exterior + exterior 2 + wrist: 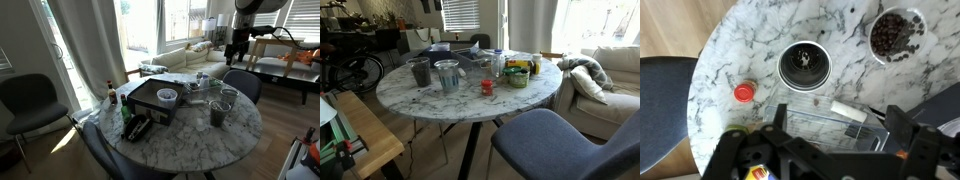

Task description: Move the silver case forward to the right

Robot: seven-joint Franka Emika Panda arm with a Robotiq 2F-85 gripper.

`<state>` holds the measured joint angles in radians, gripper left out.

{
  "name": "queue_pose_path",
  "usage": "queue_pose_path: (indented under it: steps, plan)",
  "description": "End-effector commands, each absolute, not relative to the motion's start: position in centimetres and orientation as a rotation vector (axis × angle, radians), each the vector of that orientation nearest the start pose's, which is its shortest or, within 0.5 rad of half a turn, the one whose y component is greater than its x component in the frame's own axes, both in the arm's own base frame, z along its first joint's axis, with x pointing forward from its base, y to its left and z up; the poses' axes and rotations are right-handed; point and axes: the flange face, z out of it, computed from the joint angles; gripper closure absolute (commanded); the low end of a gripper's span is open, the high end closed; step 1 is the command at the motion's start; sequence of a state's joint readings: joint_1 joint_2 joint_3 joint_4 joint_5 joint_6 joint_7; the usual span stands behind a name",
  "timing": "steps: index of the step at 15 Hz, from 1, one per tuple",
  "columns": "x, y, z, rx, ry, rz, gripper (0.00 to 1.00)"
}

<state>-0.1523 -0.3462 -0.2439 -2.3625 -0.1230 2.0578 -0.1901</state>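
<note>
**Silver rectangular case (820,116) on veined marble**

The smooth, flat-sided case lies on the round white marble tabletop (750,40) toward its curved edge, just beside a round metal-rimmed cup (803,65). The black gripper (836,128) hangs above it, fingers spread wide and holding nothing.

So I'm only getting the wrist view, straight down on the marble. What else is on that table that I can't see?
Observer: In an exterior view, a green bowl sits on the table close to the small red cap.
Operator: And beyond the table?
Observer: A pale sofa stands behind it in an exterior view.
Operator: How high up is the arm?
Observer: The gripper hangs well above the glasses, touching nothing.
</note>
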Motion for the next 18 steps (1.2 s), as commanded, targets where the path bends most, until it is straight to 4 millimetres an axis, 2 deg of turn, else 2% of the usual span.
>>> queue_pose_path:
  steps: [1,5,9,12,18]
  plan:
    - [43.3,-21.2,41.2,-3.113,0.369,-0.08,0.0]
    - [45.1,-23.7,36.4,-3.147,0.43,-0.136,0.0]
    - [46.7,-24.9,32.9,-3.144,0.483,-0.24,0.0]
    - [47.7,-25.9,31.2,-3.149,0.529,-0.294,0.0]
    - [49.5,-28.3,29.1,-3.143,0.57,-0.38,0.0]
